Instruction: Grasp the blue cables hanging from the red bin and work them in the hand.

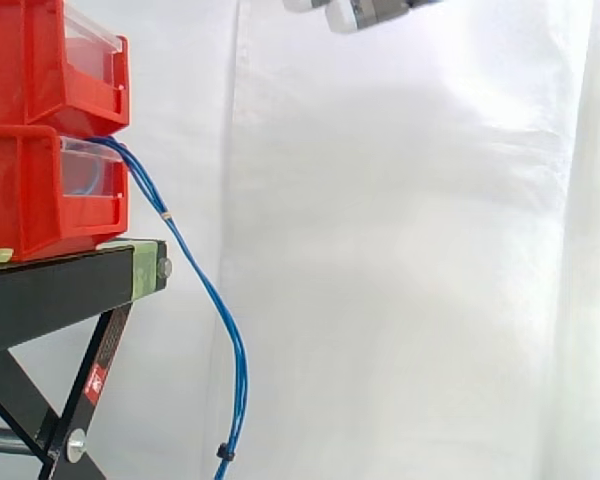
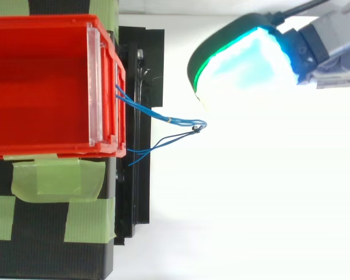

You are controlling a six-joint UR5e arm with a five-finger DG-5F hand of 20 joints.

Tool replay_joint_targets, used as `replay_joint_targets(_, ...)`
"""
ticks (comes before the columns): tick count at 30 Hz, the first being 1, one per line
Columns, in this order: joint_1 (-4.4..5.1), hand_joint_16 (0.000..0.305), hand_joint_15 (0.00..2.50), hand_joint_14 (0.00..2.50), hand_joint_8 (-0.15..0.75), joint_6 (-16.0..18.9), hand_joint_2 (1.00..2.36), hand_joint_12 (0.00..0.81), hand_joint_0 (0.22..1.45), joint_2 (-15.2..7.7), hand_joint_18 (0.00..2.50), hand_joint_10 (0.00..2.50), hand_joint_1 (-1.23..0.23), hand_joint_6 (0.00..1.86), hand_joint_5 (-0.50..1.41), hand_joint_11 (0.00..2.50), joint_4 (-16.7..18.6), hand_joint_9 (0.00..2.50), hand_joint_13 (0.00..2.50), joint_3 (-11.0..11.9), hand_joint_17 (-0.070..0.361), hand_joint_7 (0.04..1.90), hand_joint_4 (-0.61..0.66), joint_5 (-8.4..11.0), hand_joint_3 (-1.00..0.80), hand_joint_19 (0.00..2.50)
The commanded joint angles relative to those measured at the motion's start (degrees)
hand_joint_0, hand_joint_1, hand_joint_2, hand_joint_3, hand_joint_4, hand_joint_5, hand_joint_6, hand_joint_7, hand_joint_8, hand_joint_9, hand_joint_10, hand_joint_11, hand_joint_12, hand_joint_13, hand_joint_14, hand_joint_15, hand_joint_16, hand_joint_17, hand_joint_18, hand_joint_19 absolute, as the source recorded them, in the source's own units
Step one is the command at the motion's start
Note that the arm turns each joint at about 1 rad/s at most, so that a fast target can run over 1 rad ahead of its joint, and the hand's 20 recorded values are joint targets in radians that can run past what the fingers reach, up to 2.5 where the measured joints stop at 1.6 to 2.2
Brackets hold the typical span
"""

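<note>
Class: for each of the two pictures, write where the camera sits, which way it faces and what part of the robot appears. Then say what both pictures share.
Side view: beside the work at about bin height, looking level across at stacked red bins on a black stand, with blue cables hanging before a white curtain; the hand is at the top edge.
Top view: above the work, looking down into the top bin; the hand glows cyan at upper right.
Shared: bins, stand, cables, hand.
</note>
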Motion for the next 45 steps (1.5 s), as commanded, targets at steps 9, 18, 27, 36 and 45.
replay_joint_targets(9, -0.07, 0.048, 0.05, 0.00, 0.158, 0.5, 1.00, 0.306, 0.71, 0.1, 0.00, 0.00, -0.37, 0.00, -0.49, 0.00, 3.2, 0.00, 0.00, -8.1, 0.109, 0.55, 0.05, -1.84, -1.00, 0.03)
replay_joint_targets(18, -0.42, 0.049, 0.06, 0.00, 0.167, 1.8, 1.00, 0.311, 0.72, 0.1, 0.00, 0.00, -0.37, 0.00, -0.47, 0.00, 13.1, 0.00, 0.00, -19.6, 0.111, 0.56, 0.06, -1.93, -1.00, 0.05)
replay_joint_targets(27, 0.11, 0.050, 0.07, 0.00, 0.174, 1.6, 1.00, 0.316, 0.72, 0.0, 0.00, 0.00, -0.37, 0.00, -0.45, 0.00, 24.4, 0.00, 0.00, -27.9, 0.112, 0.57, 0.07, 3.78, -1.00, 0.06)
replay_joint_targets(36, 0.99, 0.050, 0.08, 0.00, 0.177, 2.8, 1.00, 0.317, 0.72, -2.6, 0.00, 0.00, -0.37, 0.00, -0.44, 0.00, 34.8, 0.00, 0.00, -34.1, 0.112, 0.57, 0.08, 11.17, -1.00, 0.07)
replay_joint_targets(45, 0.64, 0.050, 0.08, 0.00, 0.187, 10.3, 1.00, 0.322, 0.72, -13.8, 0.00, 0.00, -0.37, 0.00, -0.42, 0.00, 43.9, 0.00, 0.00, -34.1, 0.113, 0.58, 0.09, 11.17, -1.00, 0.09)
